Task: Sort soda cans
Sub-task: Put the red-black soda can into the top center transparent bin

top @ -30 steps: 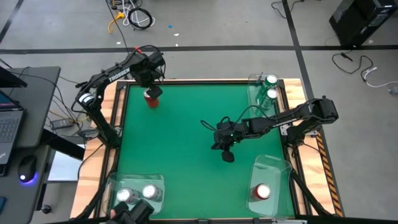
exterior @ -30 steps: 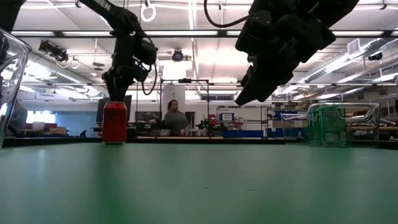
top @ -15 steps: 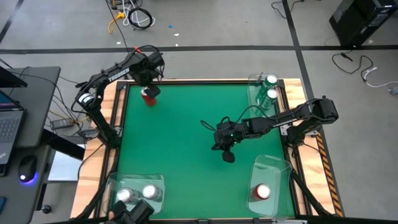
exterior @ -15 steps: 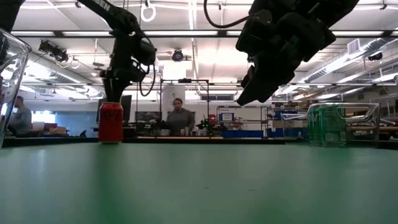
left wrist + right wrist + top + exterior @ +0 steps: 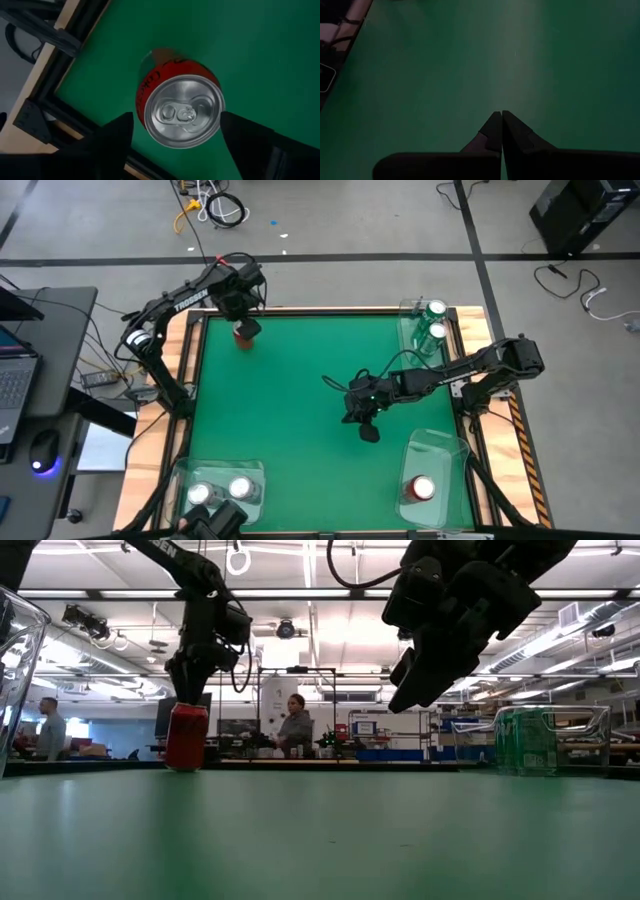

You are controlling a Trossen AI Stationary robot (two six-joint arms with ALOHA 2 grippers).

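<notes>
Green felt covers the worktop (image 5: 300, 400), with clear bins (image 5: 432, 470) at three corners already holding same-colour cans, so sorting's nearly done. Left gripper (image 5: 175, 131) hangs over the last red can (image 5: 180, 111) at the upper left of the overhead frame, fingers spread wide either side, not gripping. Right gripper (image 5: 501, 131) idles mid-worktop, fingers pinched together, empty. Can's lettering is too blurry to read.
</notes>
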